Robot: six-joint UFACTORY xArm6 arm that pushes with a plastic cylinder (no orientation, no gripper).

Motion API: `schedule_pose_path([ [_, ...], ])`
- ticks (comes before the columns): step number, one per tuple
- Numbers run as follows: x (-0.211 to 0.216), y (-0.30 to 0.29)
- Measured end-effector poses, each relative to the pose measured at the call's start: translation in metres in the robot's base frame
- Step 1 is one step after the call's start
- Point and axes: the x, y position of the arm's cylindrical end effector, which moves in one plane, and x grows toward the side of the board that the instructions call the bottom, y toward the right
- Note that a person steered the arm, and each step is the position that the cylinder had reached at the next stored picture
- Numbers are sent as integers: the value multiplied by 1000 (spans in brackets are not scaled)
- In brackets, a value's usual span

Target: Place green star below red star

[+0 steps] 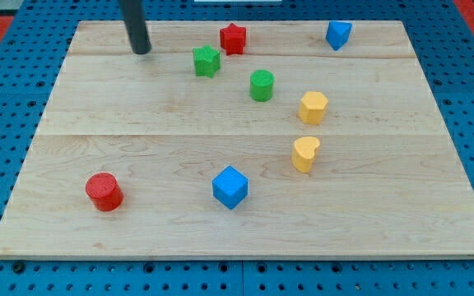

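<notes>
The green star (206, 61) lies near the view's top, just down and to the left of the red star (233, 38); the two are apart. My tip (141, 51) is on the board at the view's upper left, well to the left of the green star and not touching it.
A green cylinder (262, 85) stands down-right of the green star. A yellow hexagon (313, 107) and a yellow heart (305, 153) are right of centre. A blue block (338, 34) is at top right, a blue cube (230, 187) at bottom centre, a red cylinder (104, 191) at bottom left.
</notes>
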Motion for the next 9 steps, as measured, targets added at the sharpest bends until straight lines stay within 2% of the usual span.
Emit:
schedule_pose_path([
  [1,48,19],
  [3,69,66],
  [4,57,93],
  [5,54,95],
  [6,63,78],
  [7,57,37],
  [8,37,52],
  [9,25,26],
])
